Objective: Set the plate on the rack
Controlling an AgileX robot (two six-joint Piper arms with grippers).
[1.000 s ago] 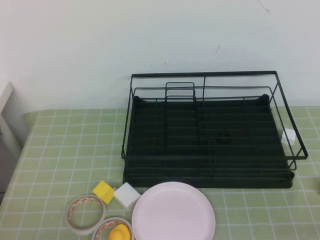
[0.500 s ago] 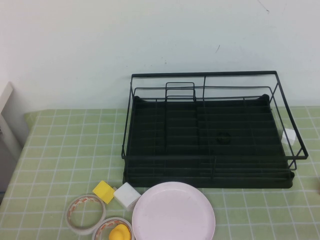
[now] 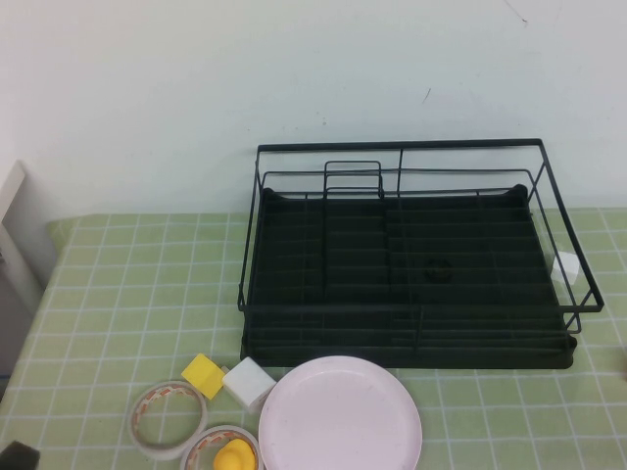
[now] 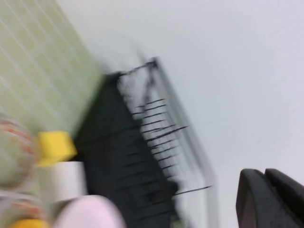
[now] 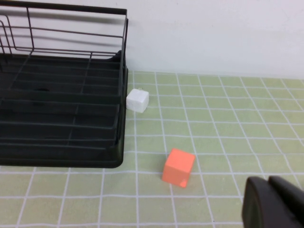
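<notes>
Left gripper point(image 4: 270, 199) is seen at the edge of its wrist view, fingers pressed together, nothing held; in the high view only a dark tip point(image 3: 17, 456) is noted at the near left corner of the table. Right gripper point(image 5: 275, 204) is seen in its wrist view with fingers likewise closed together and empty, raised over the green checked tablecloth point(image 5: 228, 109) to the right of the rack

The plate point(image 3: 340, 412), pale pinkish-white and round, is found lying flat on the tablecloth at the near edge, just in front of the rack point(image 3: 411, 259) and apart from both grippers. The black wire rack is set at the far middle of the table, its tray bare

Beside the plate's left edge a white block point(image 3: 248, 380) is recorded, touching or nearly touching a yellow block point(image 3: 203, 375). Two tape rolls point(image 3: 168, 419) are noted nearer the left, a small yellow object point(image 3: 235, 456) sitting in the nearer one. A small white cube point(image 5: 137, 100) is found against the rack's right side, and an orange cube point(image 5: 179, 167) lies on the cloth near the rack's right front corner
</notes>
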